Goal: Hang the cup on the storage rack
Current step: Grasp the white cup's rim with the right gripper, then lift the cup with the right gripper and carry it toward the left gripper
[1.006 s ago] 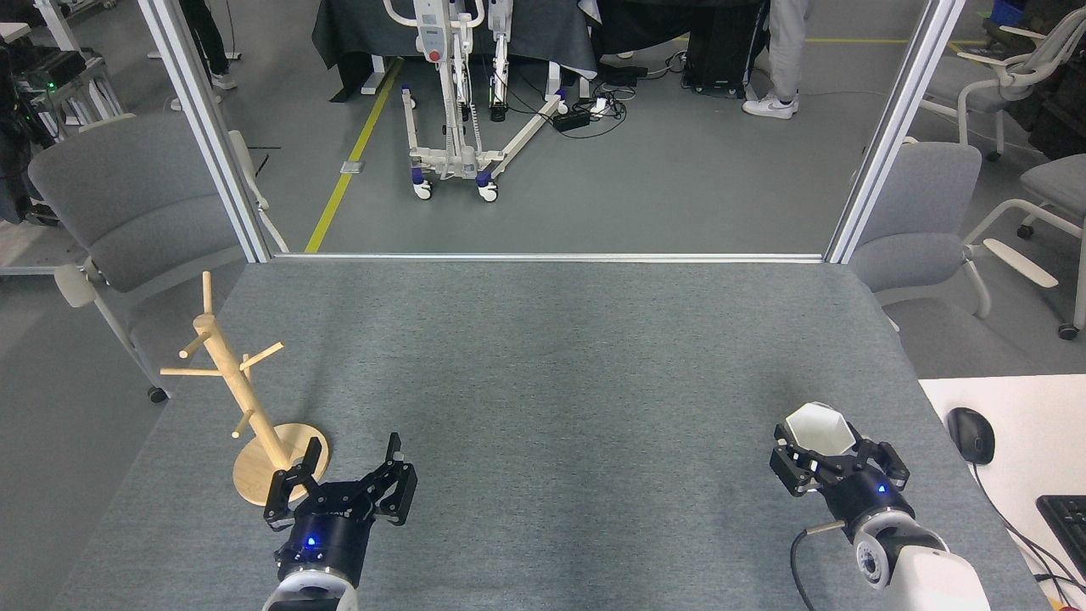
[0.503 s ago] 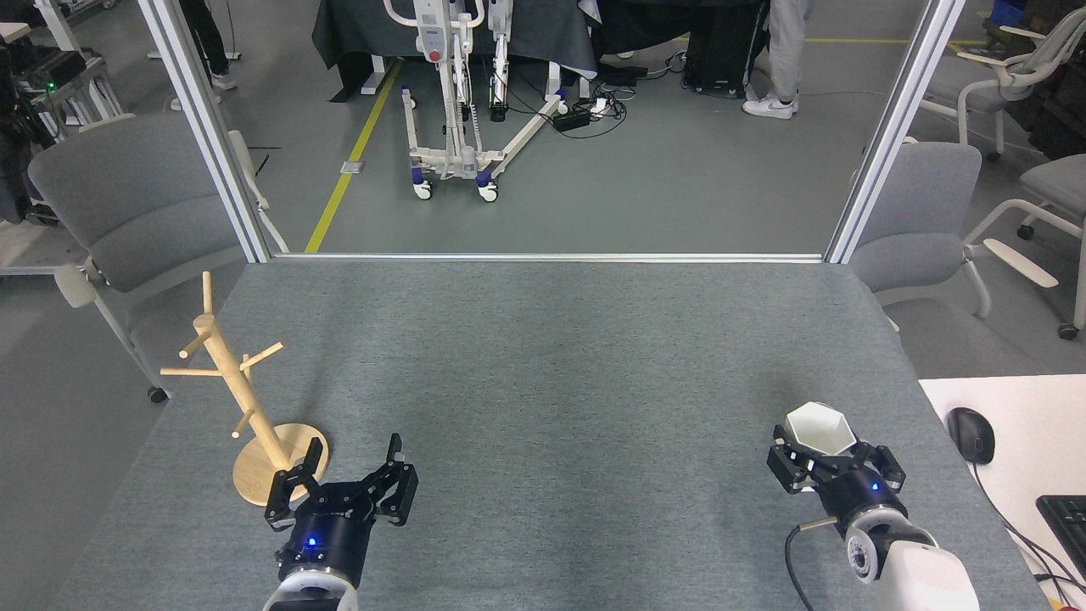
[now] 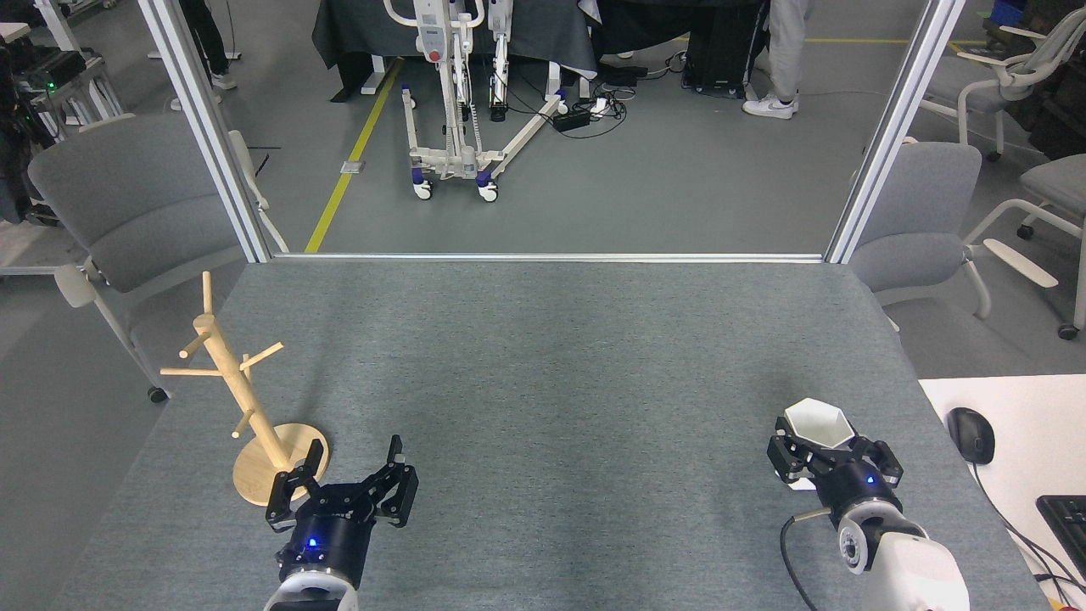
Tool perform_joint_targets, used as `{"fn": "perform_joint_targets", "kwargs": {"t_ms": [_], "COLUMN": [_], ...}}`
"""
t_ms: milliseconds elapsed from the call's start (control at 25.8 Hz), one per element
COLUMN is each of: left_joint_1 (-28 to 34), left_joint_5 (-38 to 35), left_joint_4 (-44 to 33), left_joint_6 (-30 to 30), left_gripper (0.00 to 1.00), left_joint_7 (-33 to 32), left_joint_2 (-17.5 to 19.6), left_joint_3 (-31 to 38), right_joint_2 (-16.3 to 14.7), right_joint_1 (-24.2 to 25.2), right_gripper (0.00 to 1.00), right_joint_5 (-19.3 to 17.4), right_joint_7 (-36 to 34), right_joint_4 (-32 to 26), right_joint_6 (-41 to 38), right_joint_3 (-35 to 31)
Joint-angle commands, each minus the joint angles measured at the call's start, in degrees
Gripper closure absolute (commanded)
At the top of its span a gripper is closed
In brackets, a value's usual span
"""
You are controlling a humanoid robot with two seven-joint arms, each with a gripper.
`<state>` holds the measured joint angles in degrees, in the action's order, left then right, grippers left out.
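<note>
**Head view: cup gripped at the right, rack far across the worktop**

Head view shows the right hand [image 3: 827, 462] with its fingers clamped around the upper body of the cup [image 3: 818, 424], rim upward, low over the grey worktop [image 3: 543, 356] near its right front corner. Whether the cup is touching the surface cannot be told. The storage rack [image 3: 242, 399] stands upright at the left front, well apart from the cup. The left hand [image 3: 344, 485] sits just beside the rack's disc base, fingers apart and empty.

The step in hand looks like the pick-up. Next, the cup likely needs carrying leftward, then turning so its handle hole meets a peg.
</note>
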<state>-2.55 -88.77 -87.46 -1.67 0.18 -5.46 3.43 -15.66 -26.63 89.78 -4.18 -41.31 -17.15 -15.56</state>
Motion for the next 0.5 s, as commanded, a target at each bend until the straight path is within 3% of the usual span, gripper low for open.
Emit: {"fn": "perform_joint_targets", "kwargs": {"t_ms": [0, 39, 271, 464], "left_joint_1": [-0.1, -0.1, -0.3, -2.6], "left_joint_5": [0.0, 0.0, 0.1, 0.1], "left_joint_4": [-0.1, -0.2, -1.7, -1.4], "left_joint_6": [0.1, 0.2, 0.0, -0.1], "left_gripper": [0.01, 0.01, 0.01, 0.01], "left_joint_7": [0.2, 0.2, -0.2, -0.5], "left_joint_2": [-0.1, -0.1, -0.3, 0.1], "left_joint_3": [0.1, 0.1, 0.0, 0.0], "right_joint_2": [0.1, 0.1, 0.1, 0.1], "right_joint_1": [0.0, 0.0, -0.1, 0.0], "right_gripper": [0.35, 0.43, 0.60, 0.85], "right_joint_5": [0.0, 0.0, 0.0, 0.0], "right_joint_7": [-0.1, -0.1, -0.1, -0.1], "right_joint_4": [0.0, 0.0, 0.0, -0.2], "right_joint_6": [0.0, -0.1, -0.5, -0.7], "right_joint_3": [0.0, 0.0, 0.0, 0.0]}}
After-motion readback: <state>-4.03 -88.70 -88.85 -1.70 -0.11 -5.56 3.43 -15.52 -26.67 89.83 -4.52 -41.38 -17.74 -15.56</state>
